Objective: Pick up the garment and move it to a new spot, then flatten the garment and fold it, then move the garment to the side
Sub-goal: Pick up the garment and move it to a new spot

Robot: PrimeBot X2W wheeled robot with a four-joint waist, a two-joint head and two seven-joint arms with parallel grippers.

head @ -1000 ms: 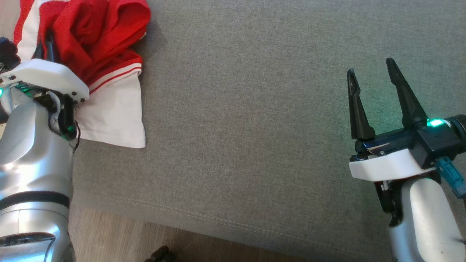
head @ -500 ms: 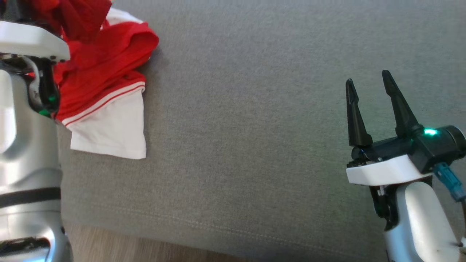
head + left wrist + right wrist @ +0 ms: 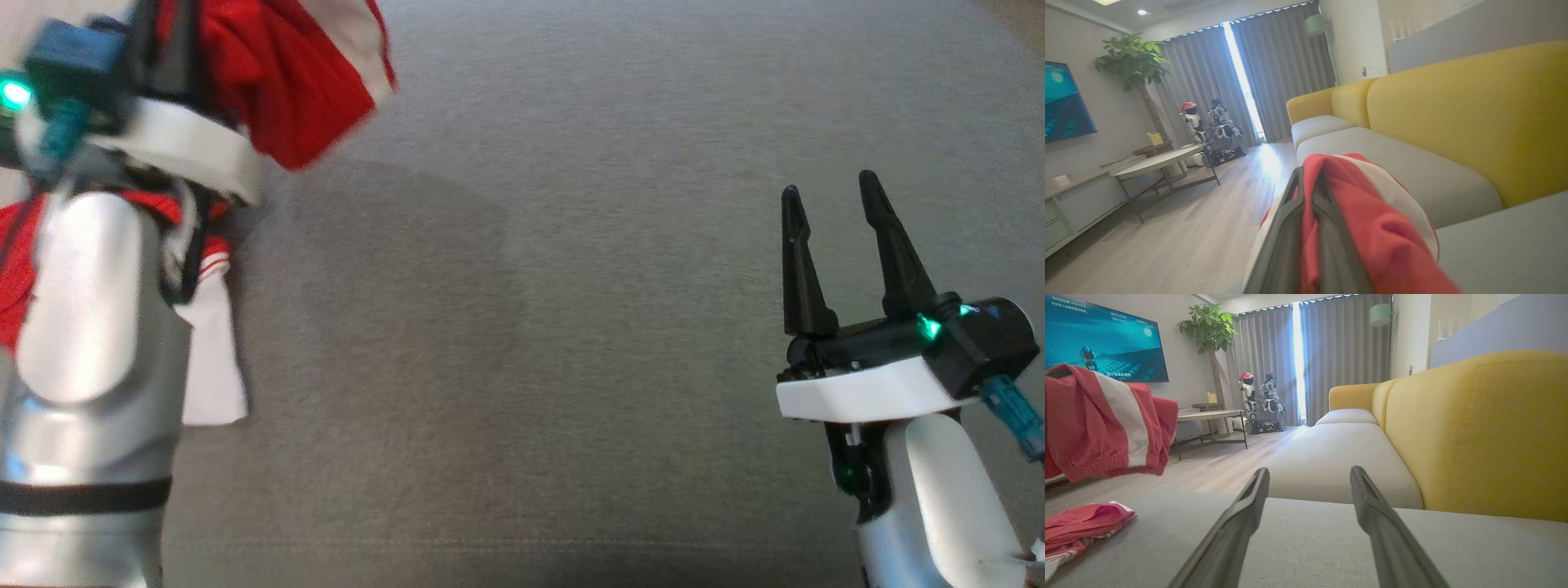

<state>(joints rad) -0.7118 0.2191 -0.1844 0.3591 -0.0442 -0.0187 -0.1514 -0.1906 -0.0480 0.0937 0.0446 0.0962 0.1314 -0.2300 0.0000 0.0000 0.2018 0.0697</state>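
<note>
The left gripper (image 3: 1309, 179) is clamping the red-and-white garment (image 3: 1384, 228) between closed fingers, above the grey sofa cushion (image 3: 522, 327). The right gripper (image 3: 827, 186) is standing wide open, gripping nothing.

Light source: daylight through the curtain gap (image 3: 1295, 359); one ceiling spot (image 3: 1142, 12) lit.
Level: bright, even.
Glare: gap blown white; sheen on the floor (image 3: 1267, 153).
Shadow: soft patch on the seat cushion (image 3: 408, 261), toward its left edge.
Blur: garment (image 3: 302, 90) motion-smeared in the head view.
Distortion: wrist views stretch toward their edges.
</note>
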